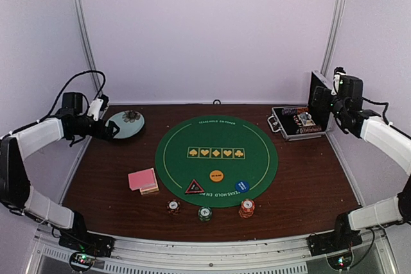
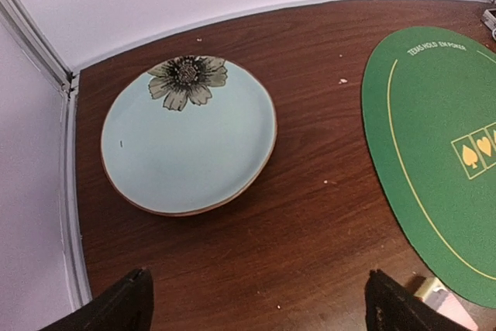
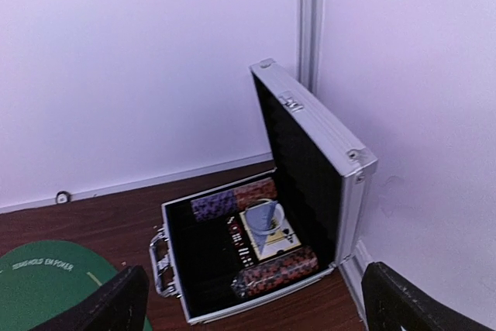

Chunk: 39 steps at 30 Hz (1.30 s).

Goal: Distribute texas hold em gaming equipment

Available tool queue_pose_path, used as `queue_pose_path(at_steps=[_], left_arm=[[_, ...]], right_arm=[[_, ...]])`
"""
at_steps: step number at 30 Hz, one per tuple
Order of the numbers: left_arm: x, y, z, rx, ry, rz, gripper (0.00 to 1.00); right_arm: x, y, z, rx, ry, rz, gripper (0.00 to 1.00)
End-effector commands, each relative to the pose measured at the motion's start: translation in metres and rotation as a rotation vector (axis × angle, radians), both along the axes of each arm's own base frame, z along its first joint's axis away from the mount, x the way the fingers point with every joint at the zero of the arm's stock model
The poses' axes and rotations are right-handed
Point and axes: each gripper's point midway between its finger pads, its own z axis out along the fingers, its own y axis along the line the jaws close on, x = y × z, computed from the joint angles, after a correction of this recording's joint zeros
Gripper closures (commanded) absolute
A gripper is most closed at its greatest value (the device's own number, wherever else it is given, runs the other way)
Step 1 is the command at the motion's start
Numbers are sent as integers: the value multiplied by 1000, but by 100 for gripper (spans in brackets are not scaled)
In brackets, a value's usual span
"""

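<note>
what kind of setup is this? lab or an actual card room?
Probably a lab test cell, not a card room: plain white panel walls on aluminium posts box in a small wooden table. The green poker mat and open chip case look like staged props.

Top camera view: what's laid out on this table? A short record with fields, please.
mat: round green poker mat, centre
on mat: orange disc, blue disc, black-red triangle marker
cards: pink-backed deck, left of mat
chips: red stack, green stack, orange stack, along mat's near edge
case: aluminium case, open, far right
plate: pale blue plate, far left
grippers: left gripper open by plate; right gripper open by case
</note>
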Motion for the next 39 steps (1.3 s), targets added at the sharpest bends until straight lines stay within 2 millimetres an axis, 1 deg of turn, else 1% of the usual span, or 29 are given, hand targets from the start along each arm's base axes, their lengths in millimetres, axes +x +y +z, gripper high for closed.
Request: queue_pose_path(at_steps=[1, 2, 5, 7, 8, 9, 12, 14, 17, 18, 20, 21, 22, 25, 28, 32, 36, 39], left_arm=[[-16, -3, 34, -25, 46, -16, 2], [-20, -4, 42, -31, 45, -22, 2], [-30, -9, 63, -49, 57, -39, 2], [-39, -11, 72, -59, 75, -48, 2], [-43, -12, 77, -61, 83, -52, 2], [-46, -13, 81, -60, 90, -59, 2], [-52, -10, 93, -34, 91, -58, 2], [-56, -9, 95, -23, 108, -62, 2], [-63, -11, 96, -23, 140, -76, 2], [-65, -12, 96, -24, 154, -82, 2], [-68, -14, 94, -23, 175, -99, 2], [-69, -13, 93, -20, 181, -102, 2], [-69, -13, 93, -17, 184, -105, 3], [-67, -12, 97, -3, 173, -104, 2], [-61, -8, 104, 21, 161, -100, 2], [-55, -7, 103, 25, 214, -99, 2], [-54, -11, 95, 12, 242, -124, 2], [-57, -15, 89, -4, 258, -143, 2]], right_arm=[[-16, 50, -40, 166, 245, 195, 0], [-18, 62, -39, 149, 261, 229, 0], [-27, 110, -41, 71, 332, 336, 1], [-36, 149, -43, 32, 366, 429, 1], [-45, 178, -44, 3, 383, 501, 1], [-52, 200, -47, -24, 404, 554, 2], [-74, 258, -63, -84, 478, 685, 4], [-86, 294, -75, -108, 513, 764, 7], [-103, 343, -90, -152, 560, 864, 12], [-108, 356, -96, -171, 574, 891, 13], [-117, 381, -119, -211, 618, 939, 17], [-122, 391, -122, -217, 619, 964, 19], [-128, 404, -135, -228, 641, 989, 21], [-136, 427, -159, -244, 674, 1033, 26], [-143, 441, -179, -258, 703, 1059, 29], [-150, 448, -203, -298, 730, 1067, 29], [-159, 451, -216, -320, 748, 1086, 29], [-165, 454, -224, -332, 759, 1097, 28]])
